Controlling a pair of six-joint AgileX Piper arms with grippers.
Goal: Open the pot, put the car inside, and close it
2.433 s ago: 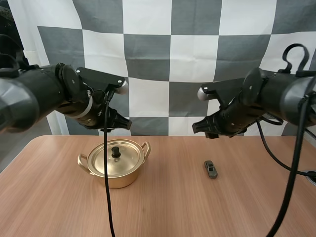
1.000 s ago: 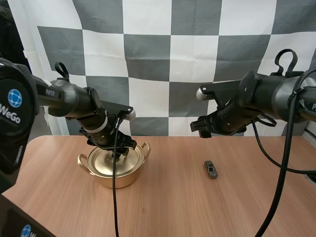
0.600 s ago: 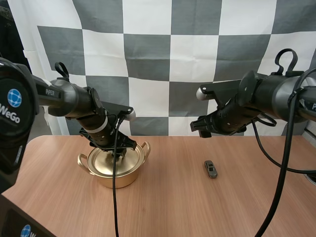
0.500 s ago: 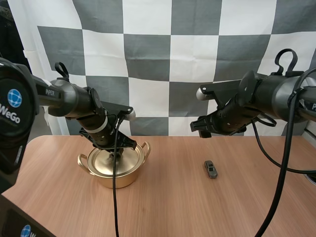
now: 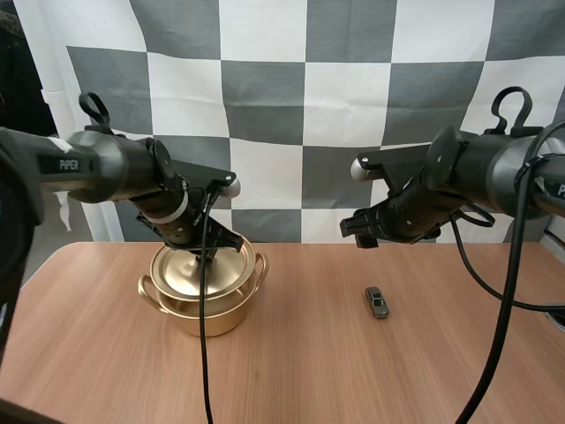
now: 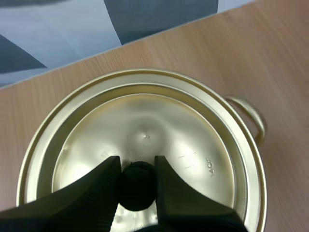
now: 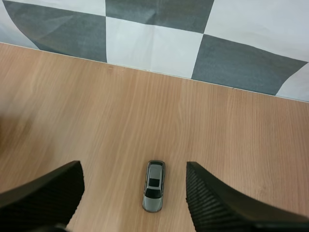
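A gold pot (image 5: 205, 311) stands on the wooden table at the left. Its gold lid (image 5: 190, 272) hangs a little above the pot's rim, lifted by its black knob (image 6: 137, 186). My left gripper (image 5: 208, 253) is shut on that knob, and the lid (image 6: 159, 140) covers most of the pot's rim (image 6: 248, 145). A small grey toy car (image 5: 377, 302) lies on the table to the right of the pot. My right gripper (image 5: 362, 231) hovers open well above the table, with the car (image 7: 154, 192) lying far below between its fingers (image 7: 217, 205).
The pot has two loop handles (image 5: 260, 265), one at each side. Bare wooden tabletop (image 5: 309, 353) stretches between the pot and the car and towards the front edge.
My left gripper came down onto the lid's knob, shut on it and has lifted the lid off the pot. The right arm and the car have stayed put.
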